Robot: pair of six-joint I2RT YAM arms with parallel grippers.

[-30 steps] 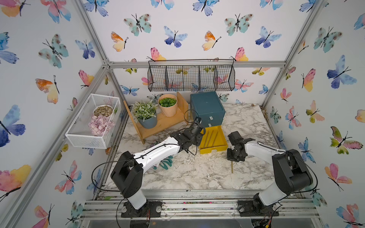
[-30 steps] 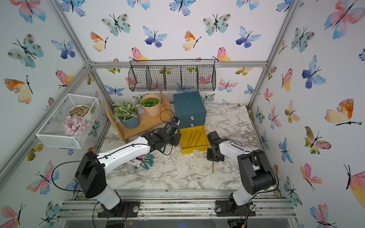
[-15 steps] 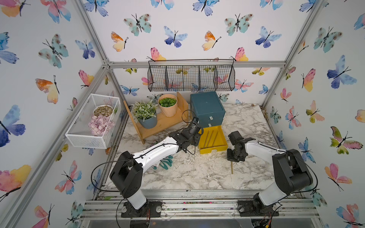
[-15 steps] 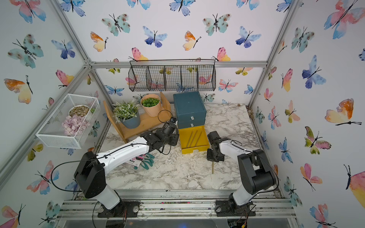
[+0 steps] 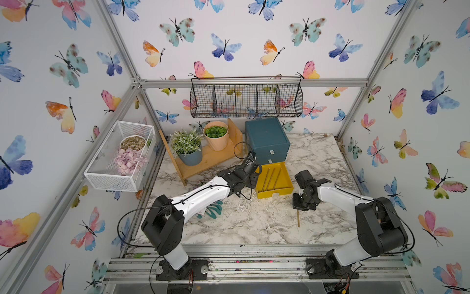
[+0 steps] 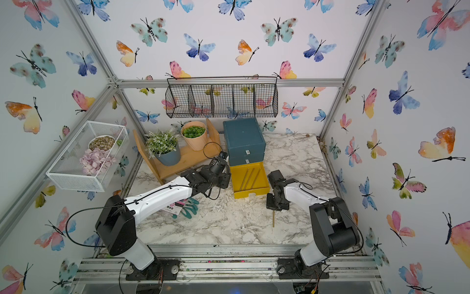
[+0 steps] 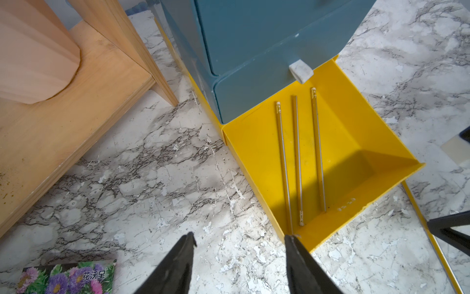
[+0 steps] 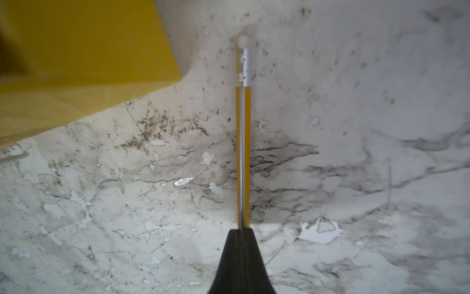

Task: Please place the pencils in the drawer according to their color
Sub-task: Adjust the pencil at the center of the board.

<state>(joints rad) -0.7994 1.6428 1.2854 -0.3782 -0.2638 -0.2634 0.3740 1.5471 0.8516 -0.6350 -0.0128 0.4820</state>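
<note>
1. Yellow drawer (image 5: 276, 192) (image 7: 343, 142), the lowest in the teal chest (image 5: 267, 138) (image 6: 244, 137), stood pulled out toward the near side. The two teal drawers above it were shut. The chest sat at far centre of the marble tabletop (image 5: 254, 224).
2. Three gold-tan pencils (image 7: 296, 157) (image 5: 272, 178) lay inside the yellow drawer, roughly parallel, running far to near.
3. The right fingers (image 8: 241, 235) were pinched tight on a fourth pencil (image 8: 243, 152) (image 5: 298, 219) (image 6: 273, 219), also gold-tan. In the right wrist view its white eraser end stuck out well ahead of the tips.
4. In both top views the fourth pencil poked out toward the near side from under the right arm's head. It was a bit right of the yellow drawer's front-right corner and nearer than it. Couldn't tell whether it touched the tabletop.
5. The left fingers (image 7: 184, 252) stood partly spread w/ nothing btw them, over bare tabletop just left of the yellow drawer's near-left corner.
6. A wooden stand (image 5: 211, 159) sat left of the chest, w/ a grey-blue pot (image 5: 190, 157) and a peach pot (image 5: 216, 142) of greenery on it.
7. A seed packet (image 7: 66, 277) and teal gloves (image 5: 213, 210) lay on the tabletop under the left arm.
8. A black wire basket (image 5: 245, 100) hung on the far wall, and a white mesh basket (image 5: 112, 178) on the left wall.
</note>
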